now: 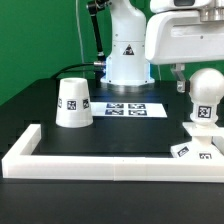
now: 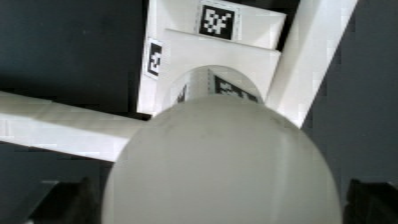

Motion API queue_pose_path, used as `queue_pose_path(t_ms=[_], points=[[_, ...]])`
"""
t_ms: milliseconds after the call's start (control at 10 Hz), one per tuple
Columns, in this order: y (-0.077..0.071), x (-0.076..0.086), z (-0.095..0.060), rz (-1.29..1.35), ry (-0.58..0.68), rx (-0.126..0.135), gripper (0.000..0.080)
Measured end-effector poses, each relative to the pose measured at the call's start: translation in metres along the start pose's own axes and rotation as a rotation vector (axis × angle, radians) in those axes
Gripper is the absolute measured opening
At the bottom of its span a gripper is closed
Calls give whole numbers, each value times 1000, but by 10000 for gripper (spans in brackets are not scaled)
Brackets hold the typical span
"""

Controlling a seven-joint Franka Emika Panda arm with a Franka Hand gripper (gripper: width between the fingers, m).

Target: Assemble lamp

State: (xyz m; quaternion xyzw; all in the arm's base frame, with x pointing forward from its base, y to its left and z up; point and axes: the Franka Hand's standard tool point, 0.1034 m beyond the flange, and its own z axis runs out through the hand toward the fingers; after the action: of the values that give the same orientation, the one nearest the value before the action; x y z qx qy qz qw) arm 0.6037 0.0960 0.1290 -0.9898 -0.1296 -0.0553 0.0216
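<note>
The ball-shaped white bulb (image 1: 205,92) stands upright on the flat square base (image 1: 196,145) at the exterior view's right, near the front corner. My gripper (image 1: 203,82) hangs over the bulb with its fingers on either side of the ball. One finger (image 1: 179,78) stands a little apart from the bulb, so the gripper looks open. In the wrist view the bulb (image 2: 214,160) fills the middle, between the dark fingertips (image 2: 64,200), with the tagged base (image 2: 222,25) beyond it. The cone-shaped shade (image 1: 74,103) stands on the table at the exterior view's left.
The marker board (image 1: 133,108) lies in front of the robot's white body (image 1: 127,50). The long white border (image 1: 110,162) runs along the table's front and turns up at the left, and it also shows in the wrist view (image 2: 54,115).
</note>
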Motion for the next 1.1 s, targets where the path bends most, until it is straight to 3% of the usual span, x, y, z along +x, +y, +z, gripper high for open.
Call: queue_pose_path(t_ms=[300,400,800,1100], points=[[1,0,2,0,-2,0,699],[1,1,2,0,-1,0,574],[1,0,2,9,-1,0,577],[0,1,3,226,15,8,579]])
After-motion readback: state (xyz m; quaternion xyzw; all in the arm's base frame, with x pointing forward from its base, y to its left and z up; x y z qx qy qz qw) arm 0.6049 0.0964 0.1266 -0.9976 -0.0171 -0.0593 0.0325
